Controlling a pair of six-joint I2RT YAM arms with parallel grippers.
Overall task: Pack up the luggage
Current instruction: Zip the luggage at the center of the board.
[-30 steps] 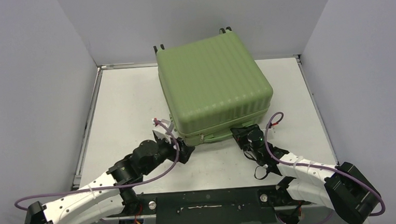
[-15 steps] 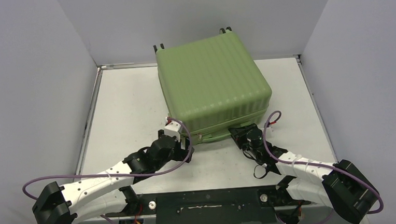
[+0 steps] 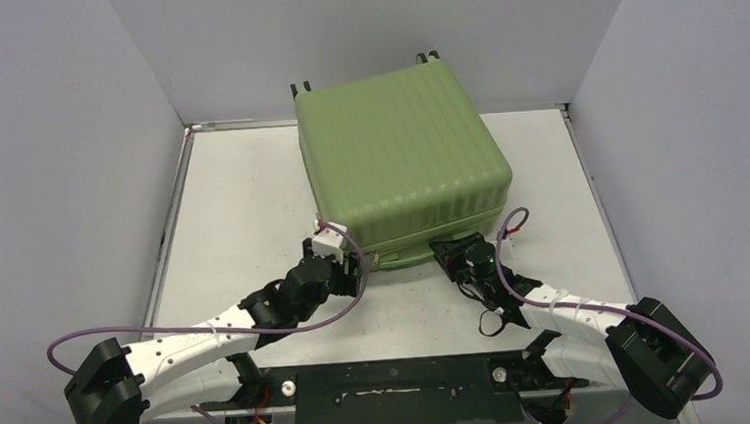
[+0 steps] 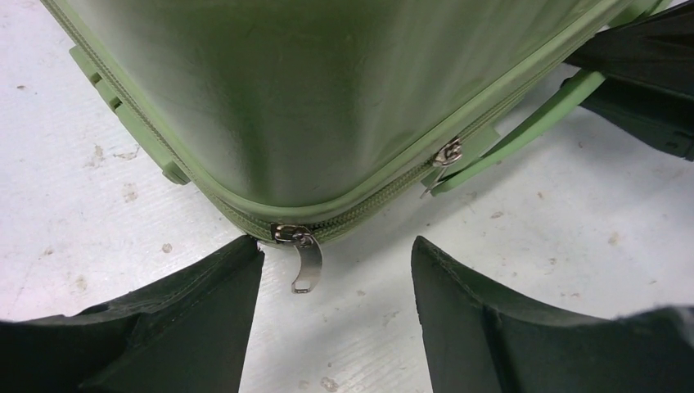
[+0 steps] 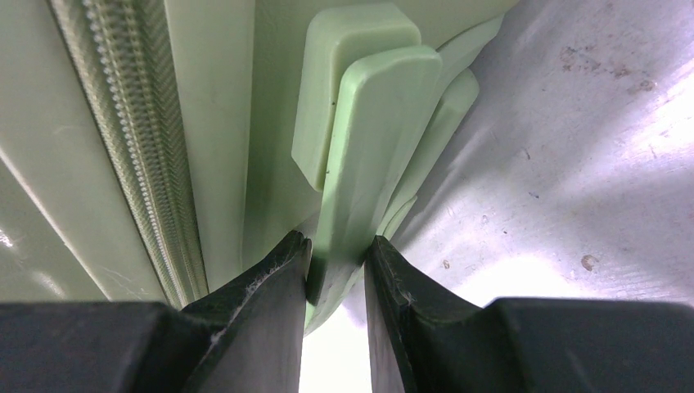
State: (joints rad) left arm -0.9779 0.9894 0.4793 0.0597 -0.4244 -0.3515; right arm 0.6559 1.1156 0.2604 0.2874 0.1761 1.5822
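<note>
The luggage [image 3: 402,161], a light-green ribbed suitcase, lies flat and closed on the table. My left gripper [image 3: 353,272] is at its near-left corner, open. In the left wrist view a metal zipper pull [image 4: 304,260] hangs from the corner between the fingers, close to the left fingertip [image 4: 237,270] and touching neither; my left gripper [image 4: 335,266] is low over the table. A second pull [image 4: 447,154] sits further along the zipper. My right gripper [image 3: 444,250] is shut on the green side handle [image 5: 368,147], right gripper [image 5: 337,254] pinching its lower end.
The white table [image 3: 243,200] has raised rails at the left and back. Grey walls enclose it on three sides. Purple cables loop over both arms. The right gripper's black fingers [image 4: 646,74] show at the top right of the left wrist view.
My left arm has swung in to the suitcase's near-left corner and its jaws have narrowed. The right gripper kept its hold on the handle and the suitcase shifted slightly left.
</note>
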